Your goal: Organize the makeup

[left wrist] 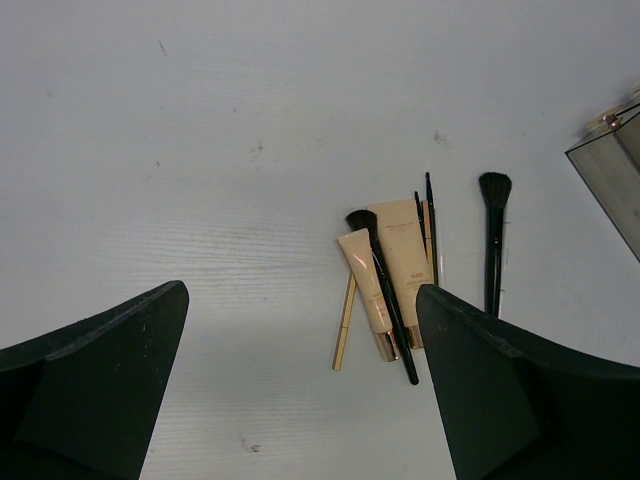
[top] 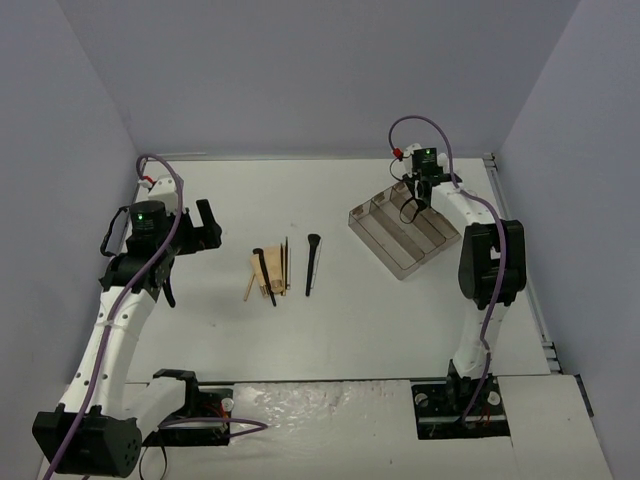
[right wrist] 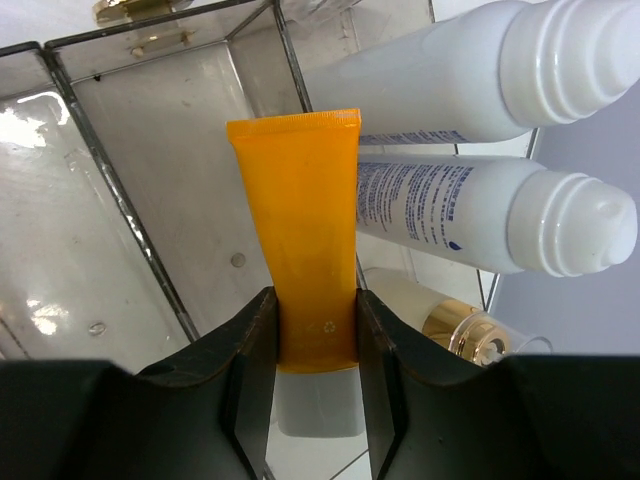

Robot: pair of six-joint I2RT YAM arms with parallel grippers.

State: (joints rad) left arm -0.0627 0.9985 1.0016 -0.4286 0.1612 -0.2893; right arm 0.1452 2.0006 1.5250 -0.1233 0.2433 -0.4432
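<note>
My right gripper (right wrist: 313,312) is opening around the orange white-capped tube (right wrist: 300,210) over a slot of the smoky clear tray (right wrist: 110,180). Two white bottles (right wrist: 470,210) lie in the slot to the right, with a small gold-capped vial (right wrist: 455,325) below them. In the top view this gripper (top: 413,203) hangs over the tray (top: 392,250). My left gripper (top: 207,228) is open and empty, left of a pile on the table: two beige tubes (left wrist: 403,255), a tan-gold stick (left wrist: 344,335), a slim black brush (left wrist: 388,305) and thin dark pencils (left wrist: 430,215).
A black brush with a fluffy head (left wrist: 493,235) lies alone right of the pile, also in the top view (top: 312,262). The tray's corner (left wrist: 605,165) shows at the right edge of the left wrist view. Grey walls close in the table on three sides.
</note>
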